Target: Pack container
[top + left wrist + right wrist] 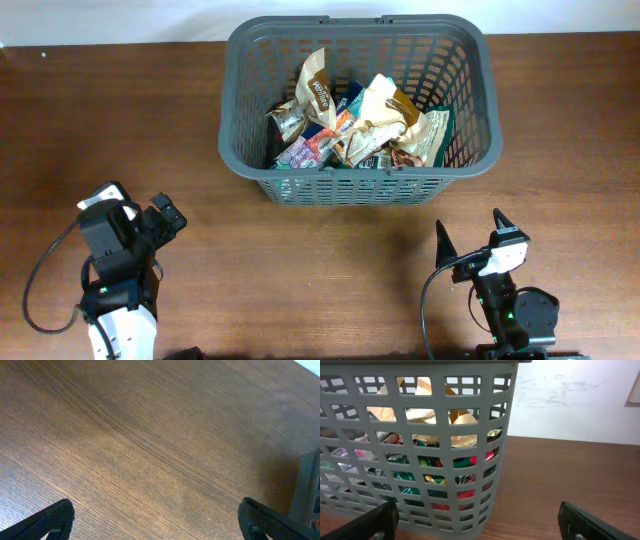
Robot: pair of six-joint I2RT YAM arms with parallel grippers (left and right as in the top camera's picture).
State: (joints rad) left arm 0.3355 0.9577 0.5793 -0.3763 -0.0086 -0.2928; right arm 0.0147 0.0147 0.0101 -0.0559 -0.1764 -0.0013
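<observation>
The container (356,30), a dark grey slotted basket, stands at the back middle of the table, holding several crumpled snack packets (360,125). My left gripper (165,215) sits low at the front left, well away from the basket, open and empty. In the left wrist view its gripper (157,520) spans bare wood, with the container's corner (307,485) at the right edge. My right gripper (469,225) stands open and empty in front of the basket's right half. The right wrist view shows that gripper (477,520) facing the container's wall (439,425), packets (465,462) visible through the slots.
The brown wooden table (300,270) runs all round the basket. A white wall (570,400) rises behind the table's far edge. Black cables (40,290) loop beside each arm's base near the front edge.
</observation>
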